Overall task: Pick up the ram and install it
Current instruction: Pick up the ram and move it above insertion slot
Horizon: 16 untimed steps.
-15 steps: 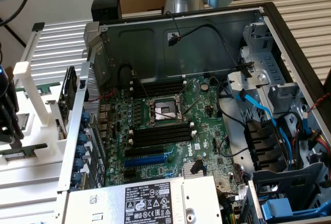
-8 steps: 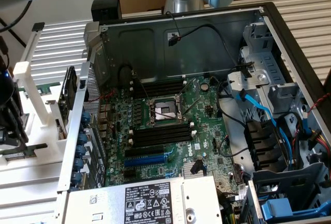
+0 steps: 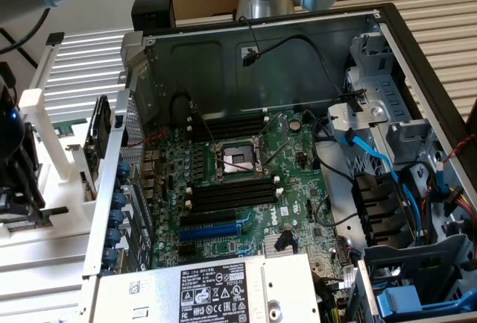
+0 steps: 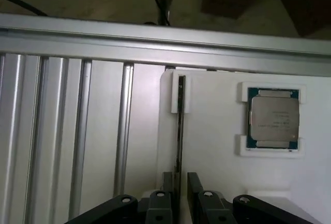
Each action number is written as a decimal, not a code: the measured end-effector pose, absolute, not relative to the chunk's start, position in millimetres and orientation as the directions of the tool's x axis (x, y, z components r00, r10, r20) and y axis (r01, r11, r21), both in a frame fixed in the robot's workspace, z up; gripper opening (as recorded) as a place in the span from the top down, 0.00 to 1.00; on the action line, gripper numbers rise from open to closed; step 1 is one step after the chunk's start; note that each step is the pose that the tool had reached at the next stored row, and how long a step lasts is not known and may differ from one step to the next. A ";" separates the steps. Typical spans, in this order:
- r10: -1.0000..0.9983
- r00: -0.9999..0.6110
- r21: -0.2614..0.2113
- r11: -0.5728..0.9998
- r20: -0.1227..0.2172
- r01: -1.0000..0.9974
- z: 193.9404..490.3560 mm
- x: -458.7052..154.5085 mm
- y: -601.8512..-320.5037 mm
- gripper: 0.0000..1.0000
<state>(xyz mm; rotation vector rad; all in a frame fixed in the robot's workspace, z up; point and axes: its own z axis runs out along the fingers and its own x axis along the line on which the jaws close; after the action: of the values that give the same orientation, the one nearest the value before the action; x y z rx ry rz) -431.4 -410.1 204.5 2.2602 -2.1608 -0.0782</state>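
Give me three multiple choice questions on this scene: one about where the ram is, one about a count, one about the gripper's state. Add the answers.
1. Where is the ram?
A. On edge in a slot of the white holder
B. In a motherboard slot
C. Lying on the power supply

2. The processor chip: how many lie in that holder?
A. None
B. One
C. Three

3. How is the gripper?
A. Open, jaws either side of the ram
B. Shut on the ram
C. Shut on the processor chip

Answers: 1 A, the wrist view shows its thin edge in the holder's slot. 2 B, a single silver chip lies in its recess. 3 A, a gap shows between each jaw and the ram.
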 end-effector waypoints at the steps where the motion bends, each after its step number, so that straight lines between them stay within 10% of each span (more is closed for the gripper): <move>1: -0.999 0.036 0.044 -0.037 -0.027 -0.998 204.1 -431.4 -410.1 0.74; 16: -0.999 0.025 0.048 -0.026 -0.036 -0.998 198.7 -431.3 -410.1 0.83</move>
<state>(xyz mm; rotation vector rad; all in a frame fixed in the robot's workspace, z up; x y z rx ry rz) -431.3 -410.1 198.7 2.2416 -2.1853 -0.0932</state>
